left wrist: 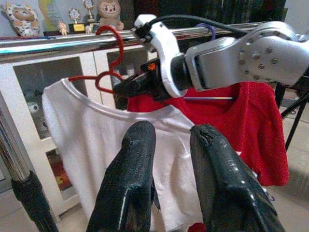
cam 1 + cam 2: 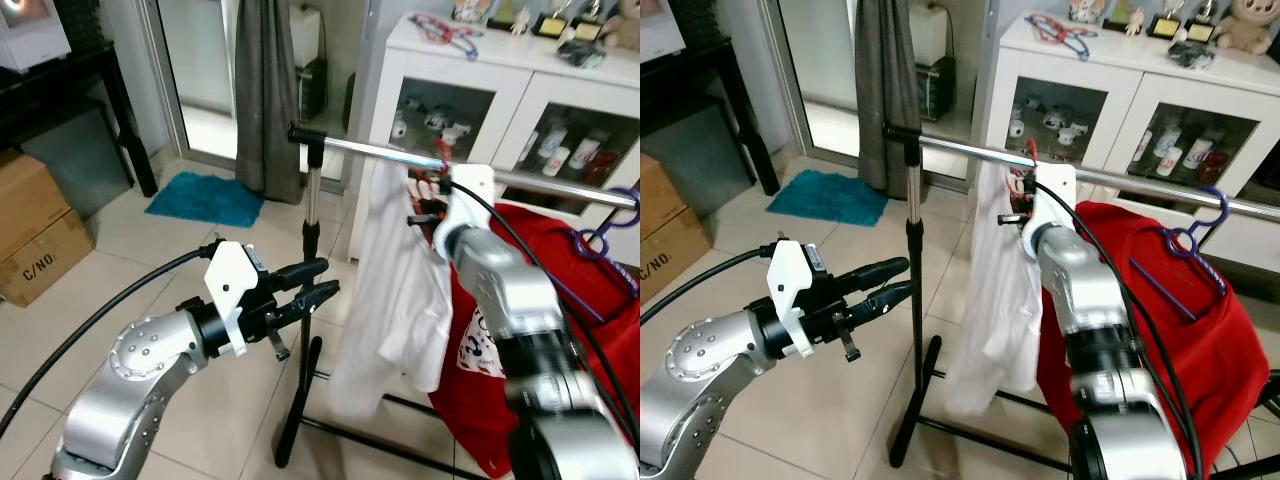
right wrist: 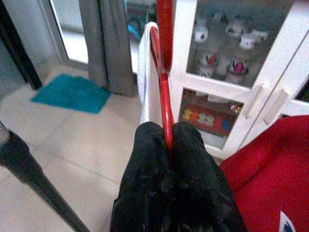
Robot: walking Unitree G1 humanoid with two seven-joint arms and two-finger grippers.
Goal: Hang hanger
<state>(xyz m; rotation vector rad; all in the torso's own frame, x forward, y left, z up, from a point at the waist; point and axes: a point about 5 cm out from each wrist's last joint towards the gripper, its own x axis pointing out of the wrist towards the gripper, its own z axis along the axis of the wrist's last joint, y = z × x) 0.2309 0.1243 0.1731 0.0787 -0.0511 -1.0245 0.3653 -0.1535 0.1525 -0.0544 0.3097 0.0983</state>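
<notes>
Right gripper pinches thin red wire hanger on chrome rail.

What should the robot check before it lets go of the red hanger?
1. Right tool shut on the red hanger: ok.
2. Hanger hook over the rail: ok, the left wrist view shows it curling over the bar.
3. White shirt on the hanger: ok, it hangs straight down.
4. Room beside the red shirt: cannot tell, the arm hides the gap.
5. Left tool out of the way: ok, it sits apart from the shirts with nothing in it.
6. Rack stand upright: ok.
</notes>
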